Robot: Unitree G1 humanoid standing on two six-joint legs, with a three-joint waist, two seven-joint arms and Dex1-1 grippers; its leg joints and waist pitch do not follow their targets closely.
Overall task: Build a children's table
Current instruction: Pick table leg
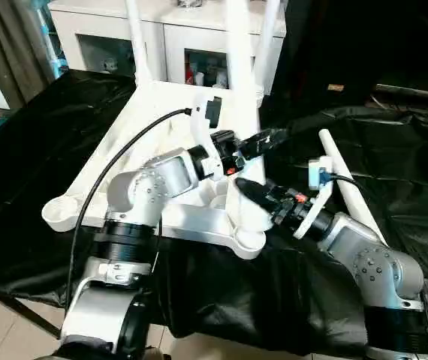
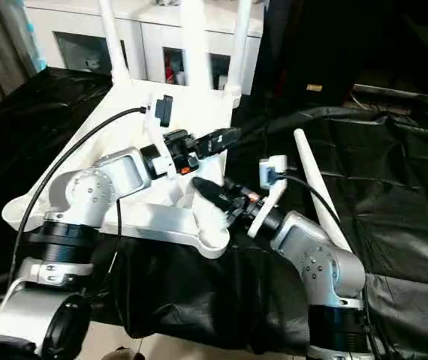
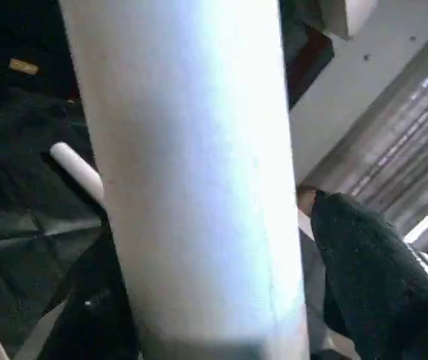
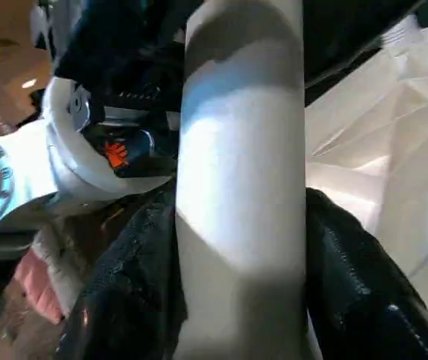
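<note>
**A:** At the near edge of the black-draped work table (image 1: 34, 150), what lies there?

**B:** The children's table (image 1: 161, 112), upside down, ribbed underside up. Its near left corner socket (image 1: 56, 212) faces up, round mouth showing. In the near right corner socket (image 1: 248, 240) a white leg (image 1: 237, 67) stands upright.

**A:** And the right gripper?

**B:** The right gripper (image 1: 242, 186) is low on that standing leg, just above the socket. In the right wrist view its black fingers (image 4: 349, 270) press the tube from both sides, so it is clamped on the leg.

**A:** The left one?

**B:** The left gripper (image 1: 263, 141) is higher on the same leg, reaching in from the left. Its jaws straddle the tube. In the left wrist view one finger (image 3: 364, 270) stands just off the tube's side, so the jaws are spread and not squeezing it.

**A:** Anything to the right?

**B:** A loose leg (image 1: 347, 184) lies on the black drape, just right of the right wrist, running from near right towards far left.

**A:** Further back?

**B:** Two more legs stand upright at the far corners, the far left leg (image 1: 135, 37) and the far right leg (image 1: 270, 37). Behind them is a white cabinet (image 1: 176, 41).
</note>
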